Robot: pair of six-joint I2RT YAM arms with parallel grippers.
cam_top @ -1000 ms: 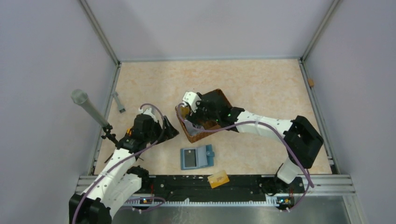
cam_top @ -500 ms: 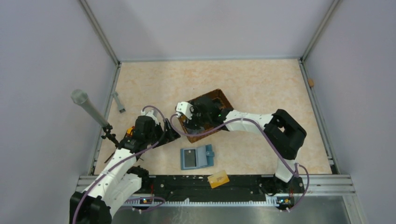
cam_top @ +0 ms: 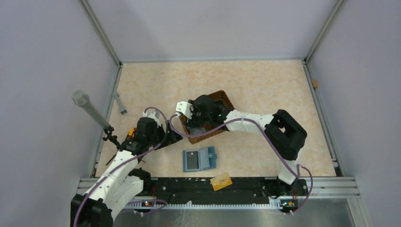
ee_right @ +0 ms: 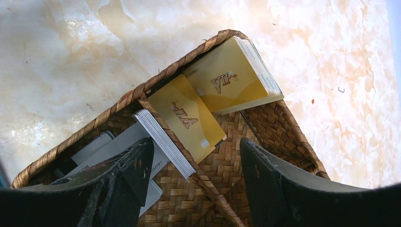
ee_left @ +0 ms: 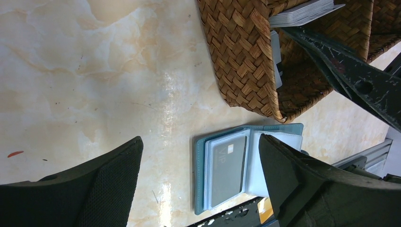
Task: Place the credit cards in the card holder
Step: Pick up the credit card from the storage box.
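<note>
The left gripper [ee_left: 201, 141] hangs low over the table [ee_left: 94, 71], jaws spread wide, nothing in them. The holder [ee_left: 250, 142] lies open and flat on the table, just under and past the fingertips. It fills most of the gap between them and runs in behind one finger [ee_left: 302, 184]. A grey card [ee_left: 227, 168] sits in its clear pocket. Further ahead of these jaws stands the basket [ee_left: 241, 61], apart from the holder.

The right gripper [ee_right: 196, 142] points down into that basket, jaws apart and gripping nothing. Just ahead of the gap between its fingertips a single gold card [ee_right: 191, 116] lies beside the woven divider [ee_right: 208, 177]. Beyond it, further from the jaws, a gold stack [ee_right: 236, 78] rests in the corner compartment. A grey stack [ee_right: 161, 139] stands on edge close by one fingertip; whether they touch I cannot tell.

From above, a loose gold card [cam_top: 221, 181] lies on the black rail [cam_top: 255, 184], near the holder but not touching it
</note>
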